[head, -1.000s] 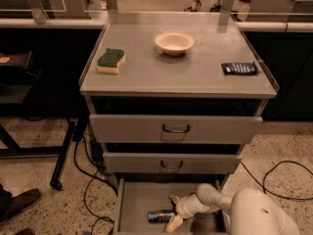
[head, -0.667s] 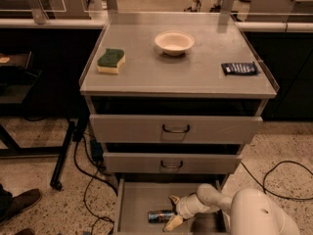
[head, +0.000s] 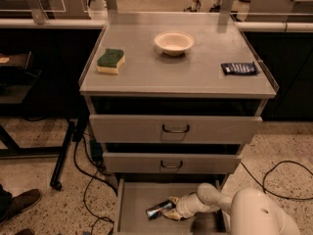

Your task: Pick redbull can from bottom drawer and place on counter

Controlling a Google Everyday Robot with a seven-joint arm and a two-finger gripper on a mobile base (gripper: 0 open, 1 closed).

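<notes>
1. The slim blue-and-silver redbull can point(head: 158, 210) lies on its side in the lower middle of the frame. It rests slanted on the floor of the open bottom drawer point(head: 120, 207), a shallow grey metal tray.
2. The pale gripper point(head: 172, 212) on the white arm point(head: 210, 199) meets the can's right end. Whether it is clamped on the can or only against it, I cannot tell.
3. Bare drawer floor lies between the can and the low left wall. To the right, the arm and the robot's white rounded body point(head: 257, 214) fill the tray's corner.
4. Just above, the shut middle drawer point(head: 146, 163) overhangs the tray's back edge, and the top drawer point(head: 132, 129) sits over that. Each carries a dark loop handle.
5. The matte grey counter point(head: 171, 75) with its thin raised rim fills the upper centre of the frame.
   - A green-and-yellow sponge point(head: 111, 61) sits near the left rim.
   - A cream round bowl point(head: 174, 42) sits toward the back.
   - A flat dark blue packet point(head: 238, 68) lies near the right rim.
   - The front middle of the counter is bare.
6. Black cables point(head: 85, 185) trail on the speckled floor left of the cabinet.
</notes>
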